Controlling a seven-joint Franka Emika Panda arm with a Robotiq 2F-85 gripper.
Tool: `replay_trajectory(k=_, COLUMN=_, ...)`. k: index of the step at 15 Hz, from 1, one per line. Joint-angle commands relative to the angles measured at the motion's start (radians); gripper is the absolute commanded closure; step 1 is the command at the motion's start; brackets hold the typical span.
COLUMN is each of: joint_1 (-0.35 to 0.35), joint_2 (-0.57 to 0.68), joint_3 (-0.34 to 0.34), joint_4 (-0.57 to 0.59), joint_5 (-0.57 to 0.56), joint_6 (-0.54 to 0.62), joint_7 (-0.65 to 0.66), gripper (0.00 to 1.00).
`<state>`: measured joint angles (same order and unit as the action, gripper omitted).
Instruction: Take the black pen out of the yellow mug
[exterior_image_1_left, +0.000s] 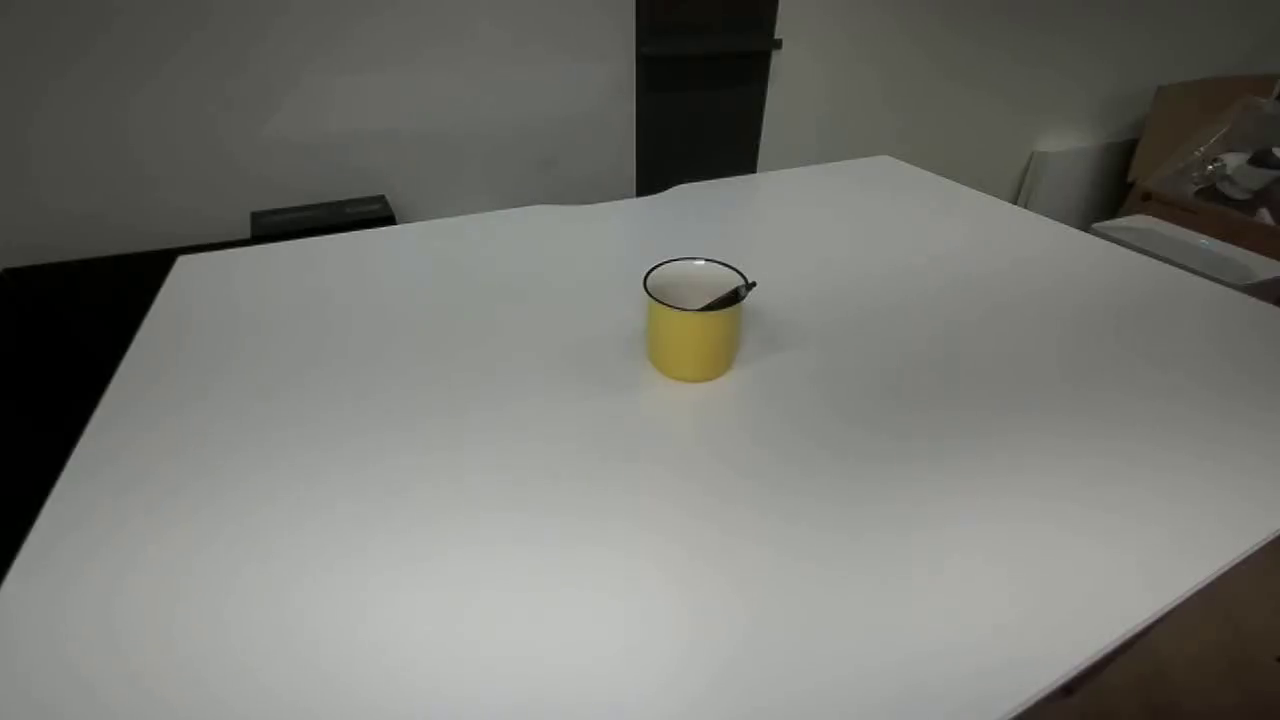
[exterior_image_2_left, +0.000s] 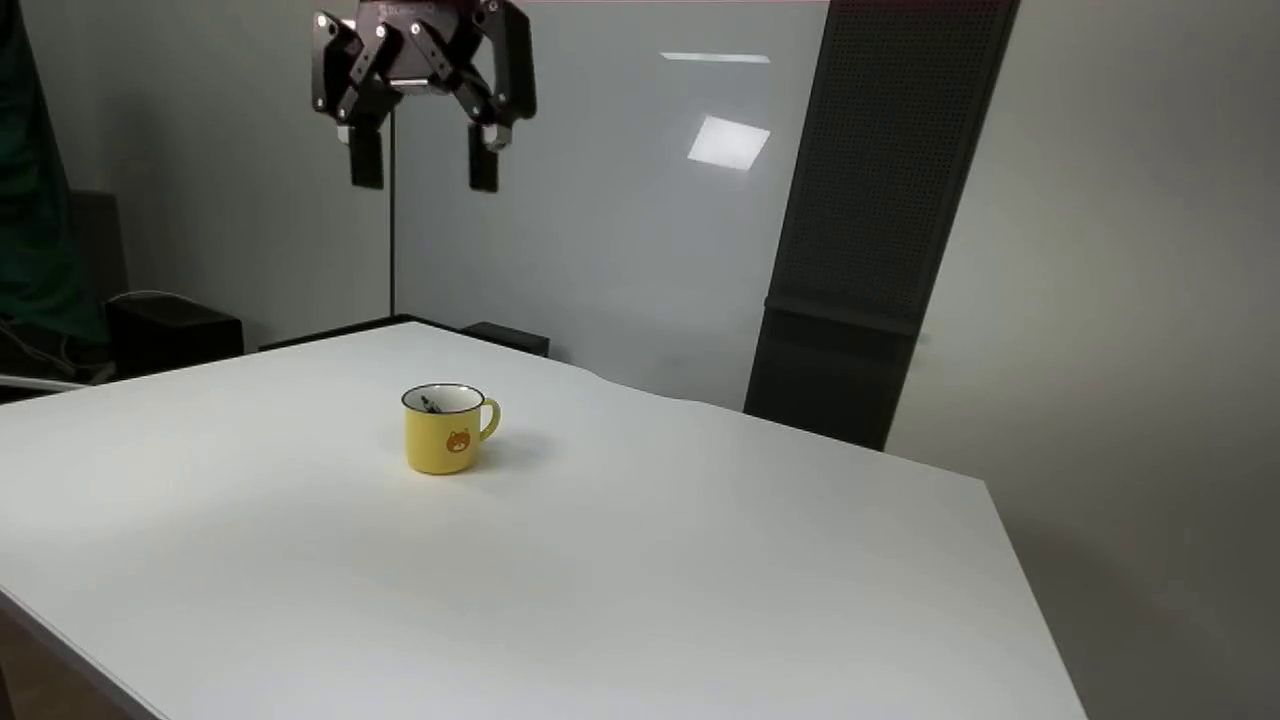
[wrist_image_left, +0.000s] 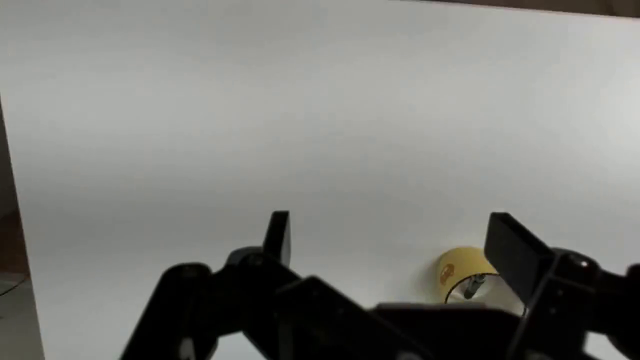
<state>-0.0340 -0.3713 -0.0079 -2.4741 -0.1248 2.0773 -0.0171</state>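
The yellow mug (exterior_image_1_left: 692, 345) stands upright on the table with its dark rim facing up, and it also shows in an exterior view (exterior_image_2_left: 430, 445) with its handle and a small bear print. The black pen (exterior_image_1_left: 728, 297) leans inside the mug, its tip a little above the rim; it shows small in an exterior view (exterior_image_2_left: 430, 404). My gripper (exterior_image_2_left: 425, 170) is open and empty, well above the mug. In the wrist view my gripper (wrist_image_left: 389, 220) has the mug (wrist_image_left: 462, 262) and pen (wrist_image_left: 474, 286) below, near the right finger, which hides part of the mug.
The white table (exterior_image_1_left: 450, 480) carries the mug. A dark panel (exterior_image_2_left: 880, 200) stands against the wall behind it. A black box (exterior_image_1_left: 322, 216) lies beyond the far edge. A cardboard box (exterior_image_1_left: 1200, 120) with a plastic bag is beyond the table's side.
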Motion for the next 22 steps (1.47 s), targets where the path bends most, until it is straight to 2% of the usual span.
replay_trajectory(k=1, joint_1=-0.02, joint_2=0.163, joint_3=0.03, joint_4=0.09, joint_5=-0.108, joint_6=0.154, joint_7=0.069, gripper=0.0)
replay_trajectory(k=6, joint_1=0.031, joint_2=0.347, joint_3=0.045, joint_4=0.205, joint_5=-0.059, joint_6=0.284, joint_7=0.032, gripper=0.0)
replay_trajectory(k=10, joint_1=0.071, joint_2=0.435, joint_3=0.066, joint_4=0.256, joint_5=-0.009, joint_6=0.266, joint_7=-0.02, gripper=0.0)
replay_trajectory(k=11, joint_1=0.064, joint_2=0.396, joint_3=0.055, joint_4=0.211, joint_5=-0.034, joint_6=0.297, joint_7=0.008, gripper=0.0)
replay_trajectory(k=16, joint_1=0.077, joint_2=0.442, joint_3=0.062, joint_4=0.231, joint_5=-0.017, joint_6=0.3, joint_7=-0.012, gripper=0.0)
replay_trajectory(k=22, joint_1=0.098, joint_2=0.578, joint_3=0.055, joint_4=0.264, joint_5=-0.109, joint_6=0.394, joint_7=0.049, gripper=0.0)
